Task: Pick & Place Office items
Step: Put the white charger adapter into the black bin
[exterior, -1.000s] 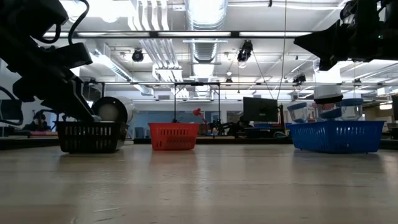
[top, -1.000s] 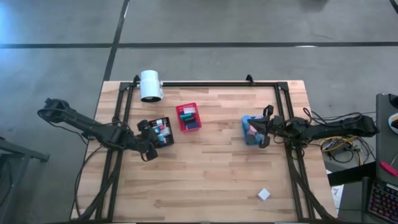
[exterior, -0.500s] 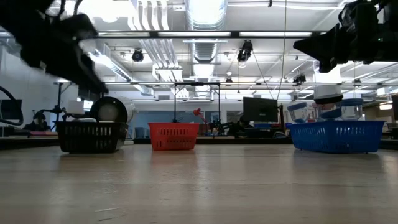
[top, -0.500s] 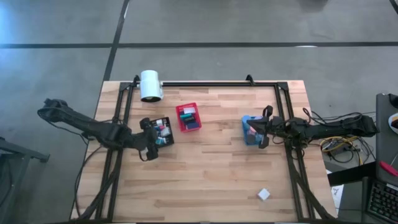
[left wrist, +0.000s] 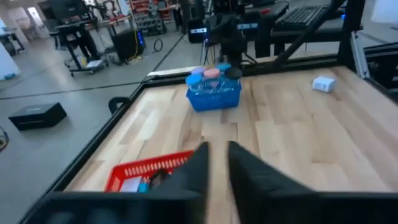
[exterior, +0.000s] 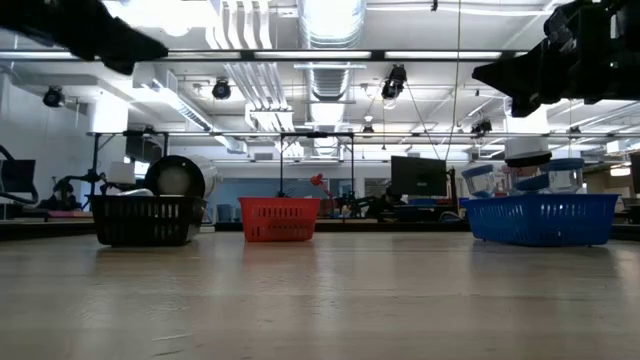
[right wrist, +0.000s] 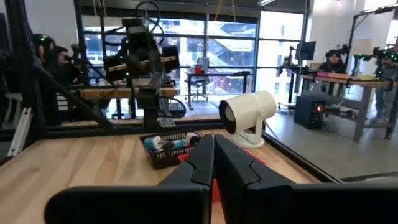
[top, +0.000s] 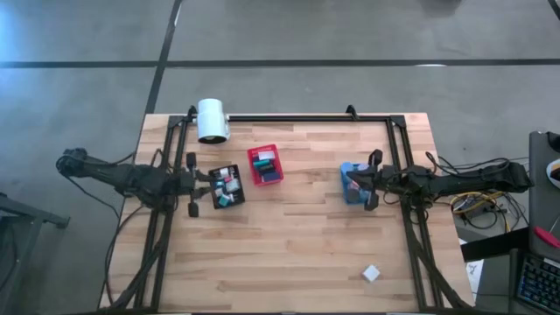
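The office items lie sorted in three bins on the wooden table (top: pixel 289 245): some in the black bin (top: pixel 226 185), some in the red bin (top: pixel 265 165), and some in the blue bin (top: pixel 353 183), probably because each bin is meant for one kind of piece, but one white block (top: pixel 371 273) lies alone near the table's front edge, well apart from all bins, so I judge the task is not finished. The left gripper (top: pixel 192 185) hangs just beside the black bin, on its outer side, and in the left wrist view its fingers (left wrist: pixel 198 167) stand nearly together with only a narrow gap and nothing between them, which suits a gripper that carries no piece. The right gripper (top: pixel 371 180) waits close to the blue bin, its fingers (right wrist: pixel 200 163) pressed together and empty. The high view shows the lone white block and which arm is at which bin, but not the jaws clearly. The left wrist view shows the round pink and blue pieces in the blue bin (left wrist: pixel 214 94) and the white block (left wrist: pixel 324 84) far off. The right wrist view shows the white cylinder (right wrist: pixel 249 113) to the right of the black bin (right wrist: pixel 171 149), and people in the room beyond. The low view shows the three bins in a row, and round containers standing up out of the blue bin (exterior: pixel 541 218)
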Controlling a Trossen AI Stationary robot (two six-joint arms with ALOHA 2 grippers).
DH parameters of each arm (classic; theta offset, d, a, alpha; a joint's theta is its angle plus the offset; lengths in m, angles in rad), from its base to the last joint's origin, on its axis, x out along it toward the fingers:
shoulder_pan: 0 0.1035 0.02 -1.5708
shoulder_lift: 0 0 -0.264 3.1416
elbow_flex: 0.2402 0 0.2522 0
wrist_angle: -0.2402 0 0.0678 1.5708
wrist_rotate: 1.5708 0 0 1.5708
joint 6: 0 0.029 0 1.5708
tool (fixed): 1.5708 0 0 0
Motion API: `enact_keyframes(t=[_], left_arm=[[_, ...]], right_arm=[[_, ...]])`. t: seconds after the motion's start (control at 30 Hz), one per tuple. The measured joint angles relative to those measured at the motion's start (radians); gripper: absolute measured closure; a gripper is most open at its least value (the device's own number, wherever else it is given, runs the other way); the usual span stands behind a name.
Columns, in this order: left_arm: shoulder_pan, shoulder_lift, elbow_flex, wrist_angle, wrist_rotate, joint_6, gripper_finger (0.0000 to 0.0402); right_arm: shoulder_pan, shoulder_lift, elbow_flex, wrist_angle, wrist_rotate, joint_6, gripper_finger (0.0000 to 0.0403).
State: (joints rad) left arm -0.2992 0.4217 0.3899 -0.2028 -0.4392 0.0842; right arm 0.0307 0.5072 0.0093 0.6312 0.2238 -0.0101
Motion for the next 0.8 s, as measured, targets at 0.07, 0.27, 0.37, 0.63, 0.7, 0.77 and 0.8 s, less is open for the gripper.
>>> enact_keyframes(t=[0.07, 0.27, 0.37, 0.63, 0.7, 0.77, 0.8], left_arm=[[0.003, -0.066, -0.051, 0.006, -0.006, -0.001, 0.0383], [0.005, -0.241, -0.166, 0.014, -0.029, -0.158, 0.0392], [0.005, -0.310, -0.197, 0.005, -0.029, -0.172, 0.0398], [0.006, -0.422, -0.234, -0.054, -0.023, -0.143, 0.0399], [0.006, -0.421, -0.236, -0.054, -0.024, -0.140, 0.0397], [0.006, -0.422, -0.251, -0.052, -0.025, -0.140, 0.0396], [0.006, -0.421, -0.259, -0.052, -0.029, -0.138, 0.0396]], right_arm=[[0.000, 0.003, 0.000, 0.006, 0.001, 0.007, 0.0394], [0.000, 0.005, 0.000, 0.072, -0.118, 0.013, 0.0394], [0.006, 0.009, 0.000, 0.075, -0.123, 0.004, 0.0394], [0.006, 0.012, 0.013, 0.081, -0.121, -0.031, 0.0394], [0.006, 0.012, 0.013, 0.080, -0.120, -0.020, 0.0394], [0.006, 0.011, 0.013, 0.080, -0.119, -0.002, 0.0394], [0.006, 0.011, 0.013, 0.084, -0.119, 0.011, 0.0394]])
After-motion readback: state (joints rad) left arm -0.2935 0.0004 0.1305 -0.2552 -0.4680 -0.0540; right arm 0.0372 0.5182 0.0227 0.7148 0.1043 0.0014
